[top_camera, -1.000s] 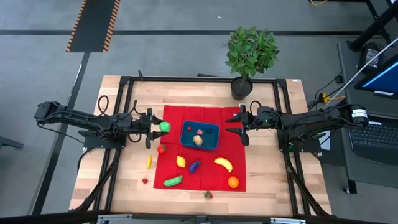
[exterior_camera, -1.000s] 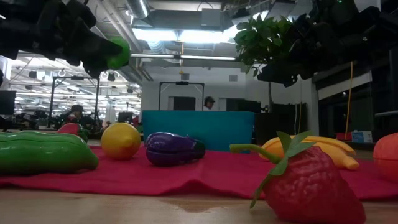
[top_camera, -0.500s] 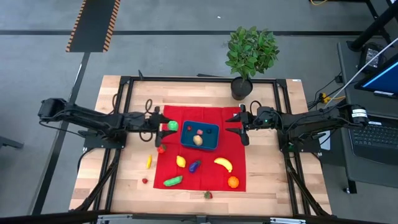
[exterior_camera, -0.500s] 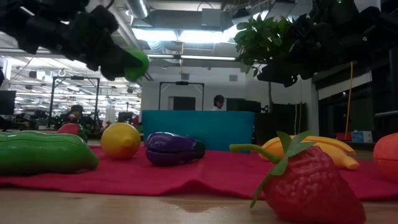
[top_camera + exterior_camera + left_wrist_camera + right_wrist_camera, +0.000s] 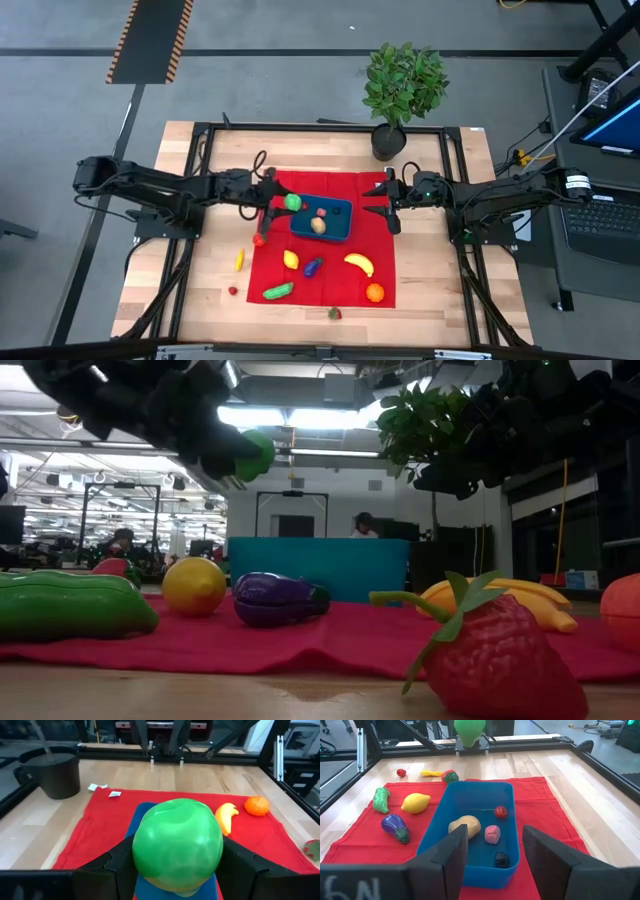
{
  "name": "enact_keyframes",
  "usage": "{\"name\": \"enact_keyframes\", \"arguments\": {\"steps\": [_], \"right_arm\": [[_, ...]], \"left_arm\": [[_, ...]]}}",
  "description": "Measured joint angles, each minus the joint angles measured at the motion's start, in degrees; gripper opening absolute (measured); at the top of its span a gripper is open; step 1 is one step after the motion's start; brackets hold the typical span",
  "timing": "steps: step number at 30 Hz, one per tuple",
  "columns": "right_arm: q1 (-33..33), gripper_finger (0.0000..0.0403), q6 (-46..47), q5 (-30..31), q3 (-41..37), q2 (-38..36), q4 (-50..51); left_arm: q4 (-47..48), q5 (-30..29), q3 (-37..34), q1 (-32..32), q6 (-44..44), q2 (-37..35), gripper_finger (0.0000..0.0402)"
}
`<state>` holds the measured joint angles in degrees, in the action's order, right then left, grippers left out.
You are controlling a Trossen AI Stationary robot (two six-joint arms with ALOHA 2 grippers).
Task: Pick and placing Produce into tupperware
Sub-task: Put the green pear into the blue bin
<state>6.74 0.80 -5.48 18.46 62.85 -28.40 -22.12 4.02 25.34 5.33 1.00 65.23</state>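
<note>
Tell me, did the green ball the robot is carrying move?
Yes. The left hand carried the green ball rightward across the red cloth to the blue tupperware's left edge.

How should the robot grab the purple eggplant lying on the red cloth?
Grip the eggplant across its fat purple middle, coming straight down from above. It lies flat on the red cloth, and the lemon and the blue tupperware are close by, so jaws set across its short width should probably close on its rounded sides without slipping toward the narrow stem end.
</note>
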Motion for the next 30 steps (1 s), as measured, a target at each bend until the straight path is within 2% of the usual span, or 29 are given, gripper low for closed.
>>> {"name": "enact_keyframes", "arguments": {"steps": [5, 10, 19, 24, 30], "right_arm": [[0.00, 0.0190, 0.00, -0.02, 0.00, 0.00, 0.06], [0.00, 0.0190, 0.00, -0.04, 0.00, 0.00, 0.17], [-0.02, 0.0190, 0.00, -0.07, 0.00, 0.00, 0.65], [-0.02, 0.0190, 0.00, -0.07, 0.00, 0.00, 0.86], [-0.02, 0.0190, 0.02, -0.07, 0.00, 0.00, 1.18]], "left_arm": [[2.99, 0.55, 3.30, 1.09, -0.68, 2.97, 0.0205], [9.91, 4.26, 8.06, 2.39, -1.33, 6.08, 0.0205], [33.65, 5.91, 21.03, 3.18, -3.26, 9.06, 0.0205], [37.81, 5.98, 24.42, 3.18, -4.65, 12.36, 0.0205], [37.35, 5.97, 24.64, 3.18, -5.71, 15.22, 0.0205]]}}
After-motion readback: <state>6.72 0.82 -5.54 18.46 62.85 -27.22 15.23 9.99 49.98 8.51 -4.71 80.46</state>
